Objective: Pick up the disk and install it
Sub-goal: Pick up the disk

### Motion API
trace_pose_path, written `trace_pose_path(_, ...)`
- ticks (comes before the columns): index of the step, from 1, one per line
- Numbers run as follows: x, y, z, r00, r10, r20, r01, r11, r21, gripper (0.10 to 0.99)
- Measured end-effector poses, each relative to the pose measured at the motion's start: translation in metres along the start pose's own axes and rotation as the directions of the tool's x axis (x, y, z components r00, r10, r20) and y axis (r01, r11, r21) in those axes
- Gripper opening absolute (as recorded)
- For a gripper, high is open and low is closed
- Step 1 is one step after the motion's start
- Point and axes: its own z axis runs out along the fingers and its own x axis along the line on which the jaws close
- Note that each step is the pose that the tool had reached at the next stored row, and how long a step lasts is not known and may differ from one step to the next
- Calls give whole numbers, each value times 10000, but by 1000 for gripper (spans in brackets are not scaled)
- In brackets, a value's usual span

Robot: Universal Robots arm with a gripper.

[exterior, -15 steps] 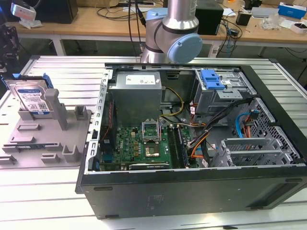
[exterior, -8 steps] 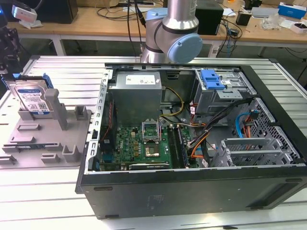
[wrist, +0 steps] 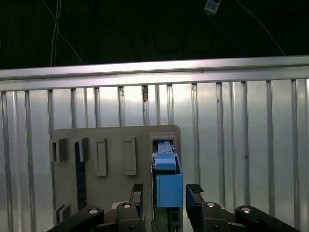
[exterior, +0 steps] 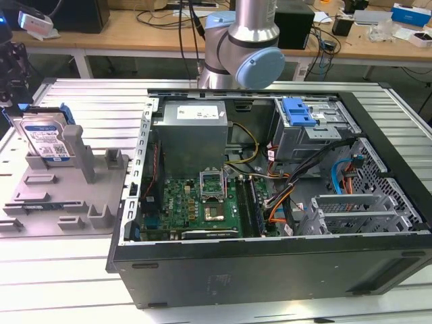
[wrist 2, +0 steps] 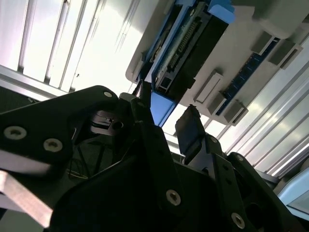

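The disk [exterior: 47,138] is a silver drive with a white-and-blue label in a blue carrier bracket. It stands on edge in the grey fixture [exterior: 67,192] at the exterior view's left. My dark gripper [exterior: 12,81] hangs just above and beside it. In the first wrist view the disk [wrist: 167,181] is edge-on, and my gripper [wrist: 166,189] is open with one finger on each side of the blue bracket. The second wrist view has the same blue bracket end [wrist 2: 161,108] between the two black fingertips [wrist 2: 190,128], with a gap on either side.
An open computer case [exterior: 378,135] lies on the ribbed metal table [exterior: 61,270] to the exterior view's right of the fixture, with a motherboard [exterior: 202,202], cables and a drive cage with a blue latch [exterior: 298,111]. The arm's base [exterior: 243,47] stands behind the case.
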Motion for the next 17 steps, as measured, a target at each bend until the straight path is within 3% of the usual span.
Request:
trace_pose_path(6, -43, 18, 21, 10000, -40, -13, 40, 10000, 1, 482)
trace_pose_path(17, -38, 46, 62, 10000, -59, -16, 59, 10000, 4, 482)
